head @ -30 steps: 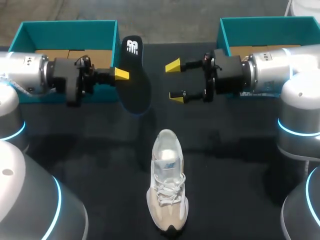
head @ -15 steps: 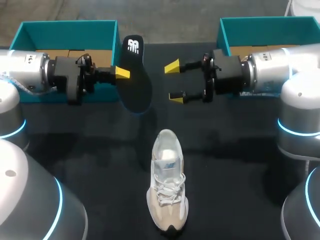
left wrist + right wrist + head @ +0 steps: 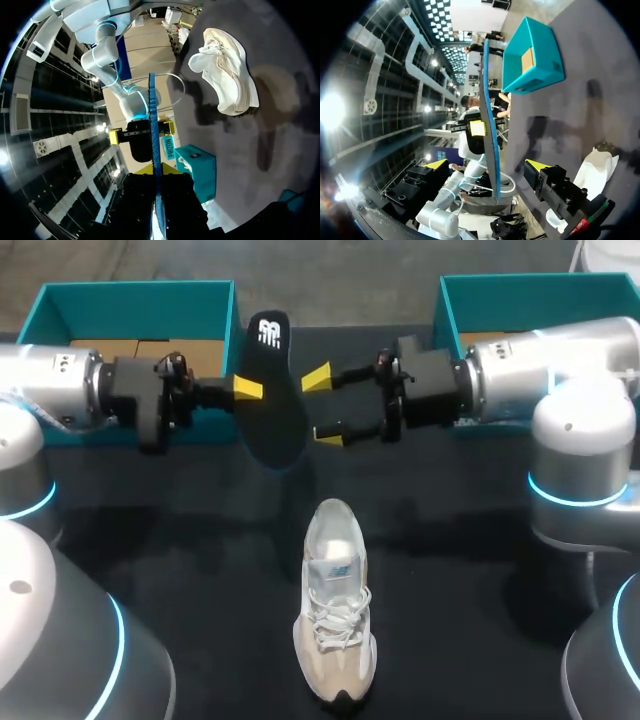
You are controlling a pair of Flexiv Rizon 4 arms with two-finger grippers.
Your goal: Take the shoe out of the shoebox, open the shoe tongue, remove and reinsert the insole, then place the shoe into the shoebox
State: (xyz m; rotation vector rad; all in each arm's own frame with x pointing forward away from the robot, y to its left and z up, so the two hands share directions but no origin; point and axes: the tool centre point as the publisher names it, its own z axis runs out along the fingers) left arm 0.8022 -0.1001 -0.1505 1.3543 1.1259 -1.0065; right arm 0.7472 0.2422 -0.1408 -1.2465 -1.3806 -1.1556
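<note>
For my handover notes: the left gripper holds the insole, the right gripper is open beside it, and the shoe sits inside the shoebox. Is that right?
Not quite. The shoe stands on the table, outside the teal shoeboxes, as the head view shows. The rest holds: the left gripper is shut on the insole, and the right gripper is open beside it.

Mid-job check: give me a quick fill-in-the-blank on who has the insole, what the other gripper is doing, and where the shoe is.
The gripper shut on the insole is on my ____ arm.
The right gripper, next to the insole, has its fingers ____.
The shoe stands on the ____, not in the left teal box or the right teal box.
Missing words: left; open; table.
</note>
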